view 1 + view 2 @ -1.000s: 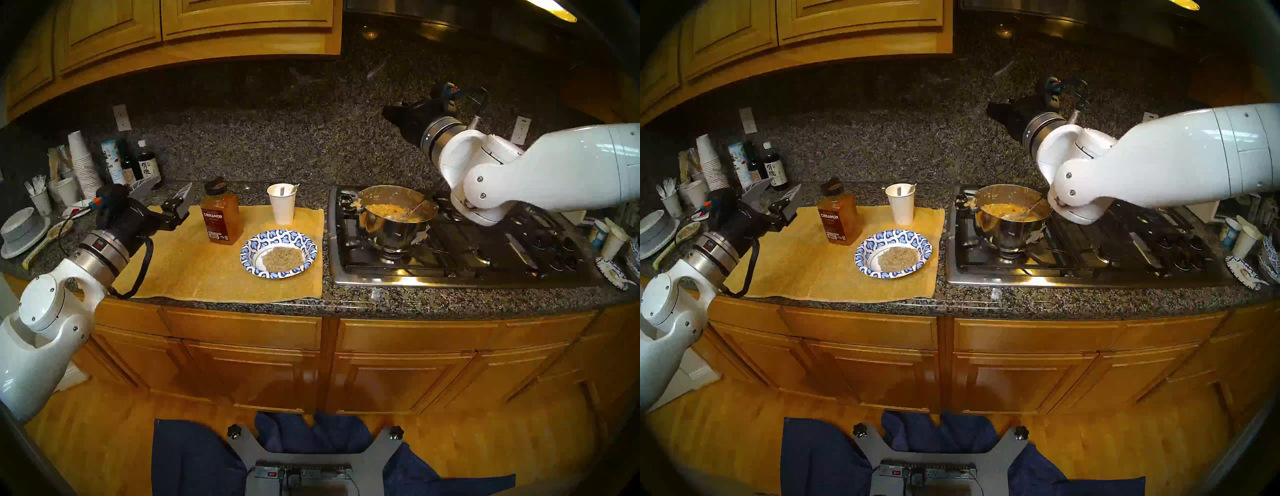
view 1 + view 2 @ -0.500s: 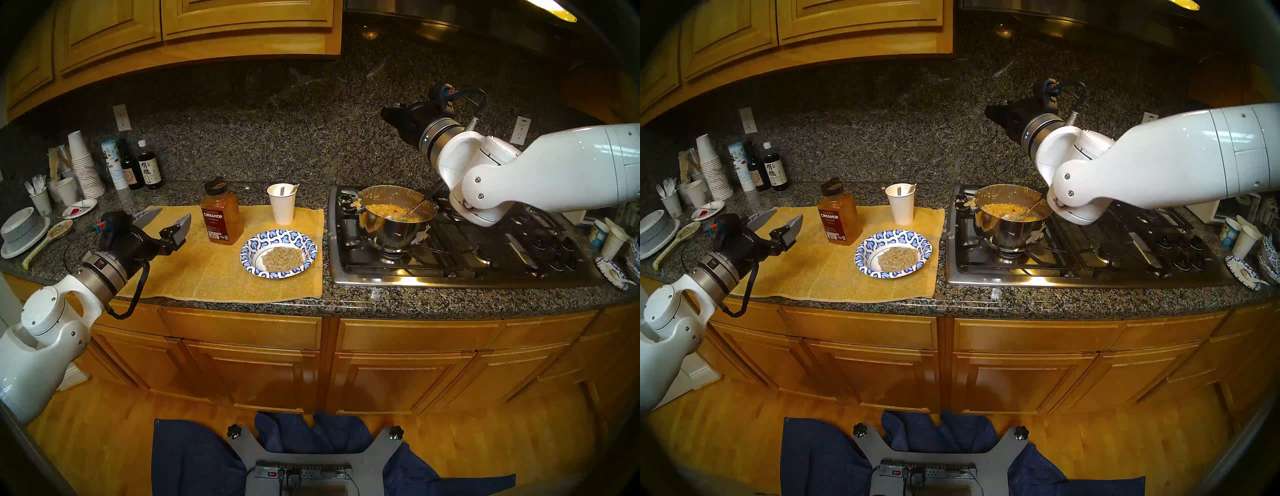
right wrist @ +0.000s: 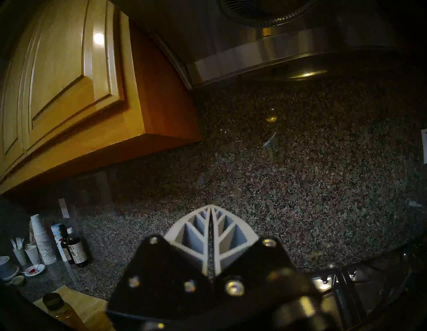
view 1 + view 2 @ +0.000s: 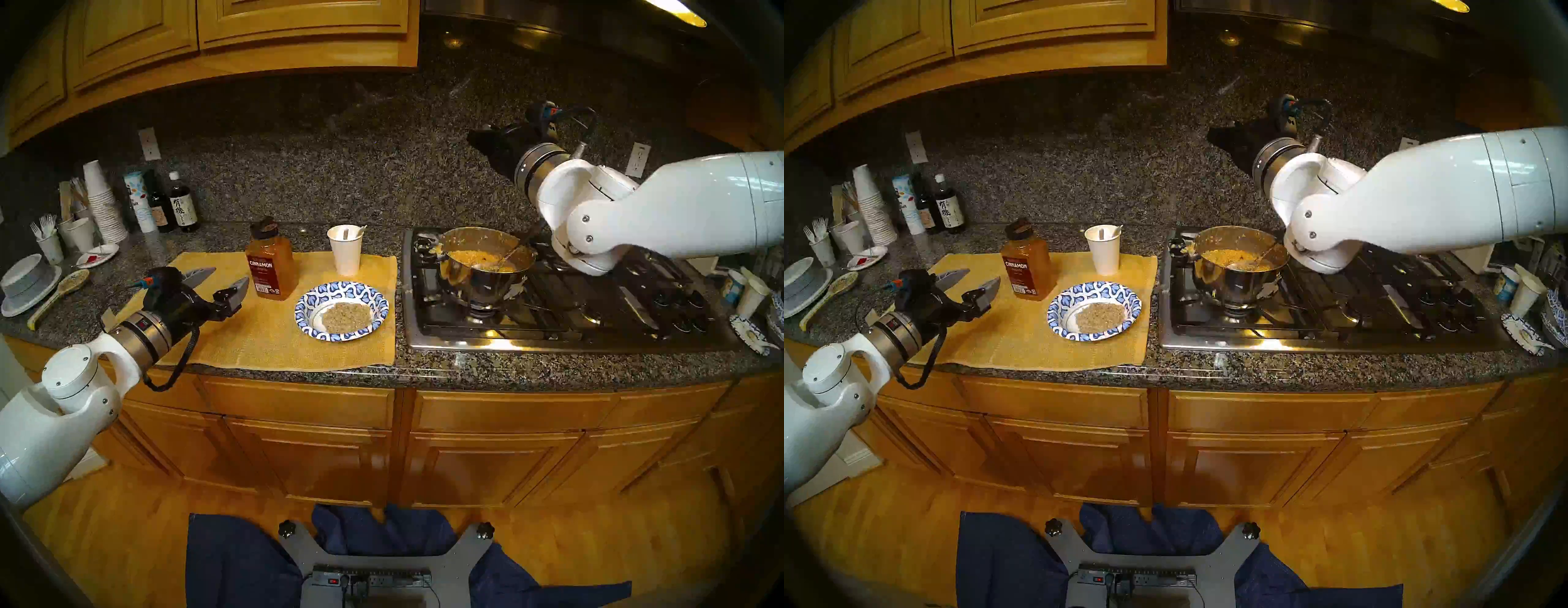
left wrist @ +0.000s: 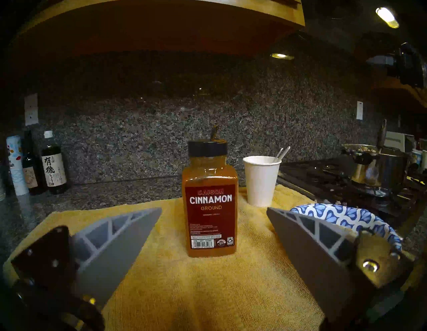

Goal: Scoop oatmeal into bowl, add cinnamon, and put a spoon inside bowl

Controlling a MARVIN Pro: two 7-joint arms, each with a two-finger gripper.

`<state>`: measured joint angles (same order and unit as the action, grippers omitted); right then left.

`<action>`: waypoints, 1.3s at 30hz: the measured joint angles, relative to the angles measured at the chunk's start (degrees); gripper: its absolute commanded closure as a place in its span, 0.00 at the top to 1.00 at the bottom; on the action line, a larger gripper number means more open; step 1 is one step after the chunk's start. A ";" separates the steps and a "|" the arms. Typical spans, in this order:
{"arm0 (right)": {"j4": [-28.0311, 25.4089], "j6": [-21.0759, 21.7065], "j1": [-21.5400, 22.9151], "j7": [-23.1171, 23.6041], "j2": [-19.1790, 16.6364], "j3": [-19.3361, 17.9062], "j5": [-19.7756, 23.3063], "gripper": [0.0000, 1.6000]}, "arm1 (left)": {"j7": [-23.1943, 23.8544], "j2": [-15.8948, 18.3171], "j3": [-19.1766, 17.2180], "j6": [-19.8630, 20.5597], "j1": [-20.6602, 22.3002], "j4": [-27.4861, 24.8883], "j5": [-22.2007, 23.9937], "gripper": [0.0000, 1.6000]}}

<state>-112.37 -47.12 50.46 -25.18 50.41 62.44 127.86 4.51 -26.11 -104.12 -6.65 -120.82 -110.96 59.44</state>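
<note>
Now left pincer [image 4: 225, 278], spread wide, has dropped nearer the cinnamon [image 4: 270, 265]; right pincer [image 3: 211, 208] stays pressed together.

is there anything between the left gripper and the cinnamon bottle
Nothing visible. In the left wrist view the cinnamon bottle stands upright between the open fingers' lines, with only bare yellow towel in the gap. The left gripper is short of it; the paper cup and bowl sit off to the right.
</note>
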 measured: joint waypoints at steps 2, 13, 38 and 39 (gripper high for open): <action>0.04 0.00 0.01 0.04 -0.03 0.00 0.00 0.00 | -0.70 0.96 1.35 0.00 1.06 0.64 0.27 1.00; 0.16 0.00 0.05 0.12 -0.12 0.00 -0.01 0.00 | -2.85 4.82 8.01 0.04 6.36 1.74 1.84 1.00; 0.29 -0.02 0.21 0.21 -0.44 0.04 -0.03 0.00 | -5.22 5.09 17.02 0.66 17.73 3.86 2.23 1.00; 0.29 -0.03 0.24 0.22 -0.50 0.05 -0.03 0.00 | -5.28 4.61 17.76 0.70 18.57 4.20 1.85 1.00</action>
<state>-112.08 -47.15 50.70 -24.96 49.91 62.48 127.82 -0.78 -21.50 -86.36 -5.95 -102.26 -106.76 61.29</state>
